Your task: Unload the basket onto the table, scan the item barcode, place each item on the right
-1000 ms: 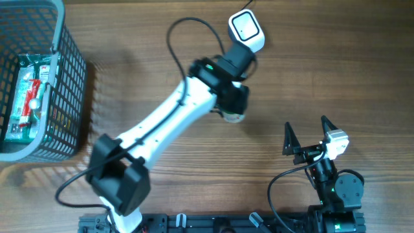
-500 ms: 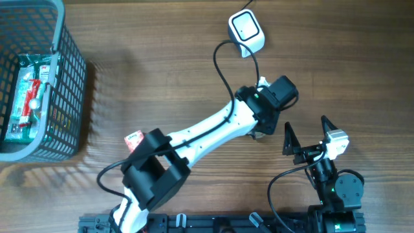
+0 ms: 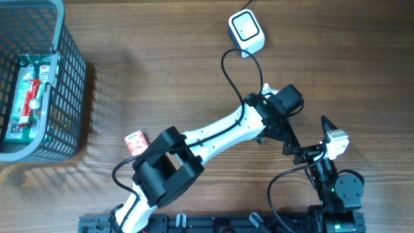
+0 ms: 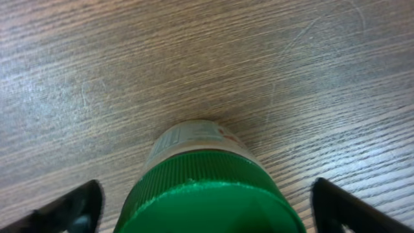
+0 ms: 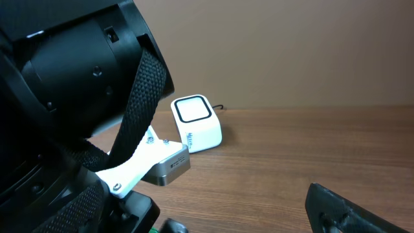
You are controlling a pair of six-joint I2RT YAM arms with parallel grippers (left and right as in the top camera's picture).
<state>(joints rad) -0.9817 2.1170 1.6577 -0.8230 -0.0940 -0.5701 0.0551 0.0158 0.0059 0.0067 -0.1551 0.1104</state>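
The item is a bottle with a pale label (image 4: 194,137) and a ribbed green cap (image 4: 207,197), its cap end toward the left wrist camera. My left gripper (image 4: 208,217) is open around it, with a gap between the cap and each black finger. From overhead the left wrist (image 3: 279,111) covers the bottle. The white barcode scanner (image 3: 246,32) sits at the far edge, its window (image 5: 192,109) facing up. My right gripper (image 3: 306,125) is open and holds nothing, just right of the left wrist.
A grey wire basket (image 3: 65,97) holding packaged goods (image 3: 29,97) stands at the far left. A small red-and-white box (image 3: 136,142) lies beside the left arm's base. The left arm's own black cable (image 3: 226,68) loops over it. The left arm's bulk (image 5: 71,84) fills the right wrist view's left side.
The left arm swung from just under the scanner to the right and nearer the right gripper, carrying the bottle. Its jaws then widened off the bottle. The right arm stayed still.
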